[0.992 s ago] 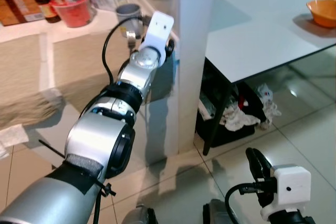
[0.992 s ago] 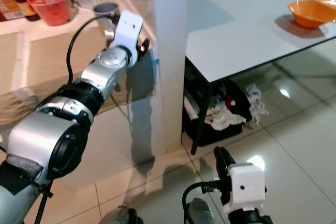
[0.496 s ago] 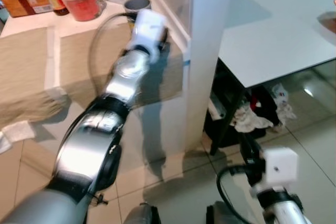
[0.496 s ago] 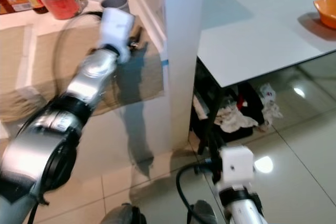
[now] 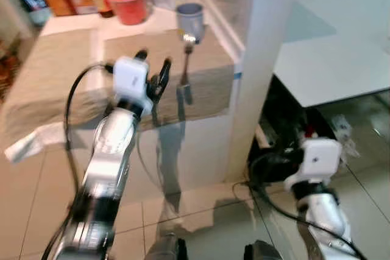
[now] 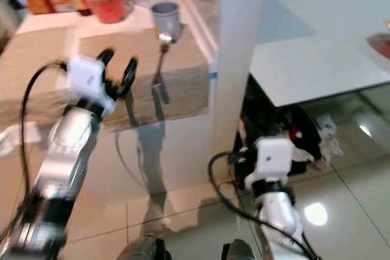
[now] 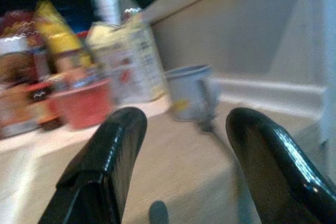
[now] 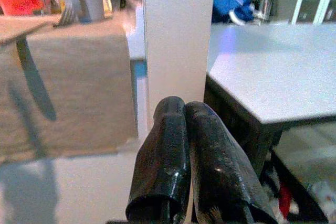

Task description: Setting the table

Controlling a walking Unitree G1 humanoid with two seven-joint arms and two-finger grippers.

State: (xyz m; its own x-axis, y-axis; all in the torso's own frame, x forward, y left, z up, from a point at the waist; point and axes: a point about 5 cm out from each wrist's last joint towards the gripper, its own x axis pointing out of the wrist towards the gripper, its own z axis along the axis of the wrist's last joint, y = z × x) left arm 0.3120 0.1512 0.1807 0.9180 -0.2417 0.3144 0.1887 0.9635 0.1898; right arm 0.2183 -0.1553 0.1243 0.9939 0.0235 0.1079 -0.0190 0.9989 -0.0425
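Fork (image 5: pixel 184 62) lies on the counter's beige mat (image 5: pixel 201 65), blurred, tines toward the grey cup (image 5: pixel 190 20) (handle over the edge). We hold left gripper (image 5: pixel 152 68) spread nearby; right gripper (image 8: pixel 197 166) pressed together, low.

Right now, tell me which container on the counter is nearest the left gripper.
The grey cup, beside the fork, just ahead of the open left gripper. The red bowl stands farther back.

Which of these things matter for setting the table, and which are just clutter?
For the job: fork, grey cup, white table, left gripper open by the fork.
Lying about: red tub, bottles and cartons, rags under the table.
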